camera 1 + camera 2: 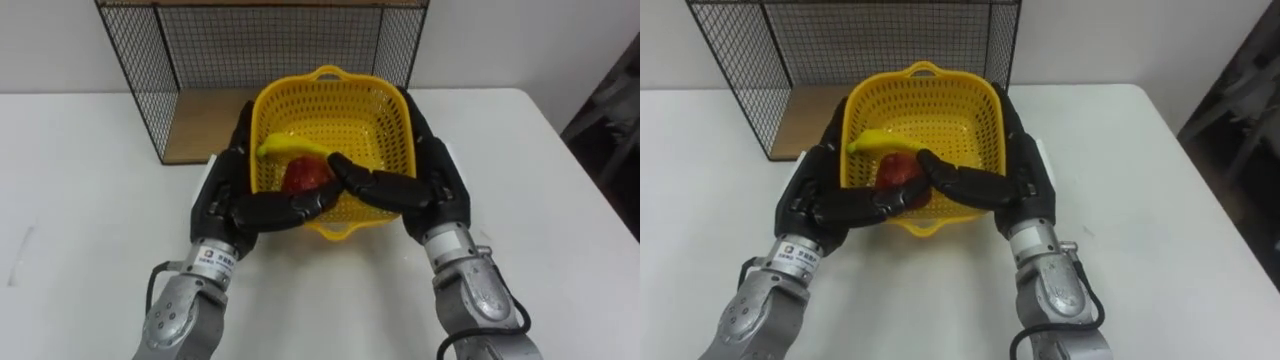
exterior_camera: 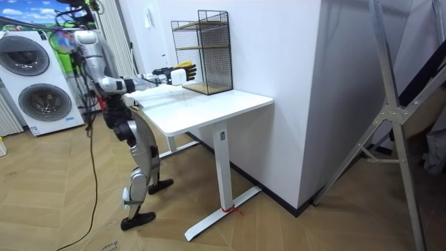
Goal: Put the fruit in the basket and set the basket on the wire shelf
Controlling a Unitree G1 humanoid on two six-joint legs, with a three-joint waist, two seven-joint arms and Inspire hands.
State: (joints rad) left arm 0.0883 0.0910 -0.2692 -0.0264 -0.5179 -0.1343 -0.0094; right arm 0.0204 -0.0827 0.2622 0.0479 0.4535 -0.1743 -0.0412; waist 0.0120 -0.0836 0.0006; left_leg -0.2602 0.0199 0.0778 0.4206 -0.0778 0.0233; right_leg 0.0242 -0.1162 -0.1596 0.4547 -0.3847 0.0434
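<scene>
You've got the yellow basket (image 1: 385, 110) clamped between both hands, and in the room view it looks clear of the white table (image 1: 80, 200). L hand (image 1: 215, 205) is on its left wall, R hand (image 1: 445, 190) on its right. On each, the fingers lie flat along the side w/ the thumb folded across the near wall, and the thumb tips almost meet at the middle. Fruit's loaded: a banana (image 1: 290, 148) lies crosswise in the basket's left half, w/ a red fruit (image 1: 305, 175) just beside it on your side.

What matters next is that the wire shelf (image 1: 270, 45) is dead ahead, beyond the far rim. Its wooden base (image 1: 205, 125) shows to the basket's left, so the basket sits toward the shelf's right half. Both arms are equally placed, but I'd judge a shift left, then a push fwd. Watch the right mesh side, which is near the R fingers.
</scene>
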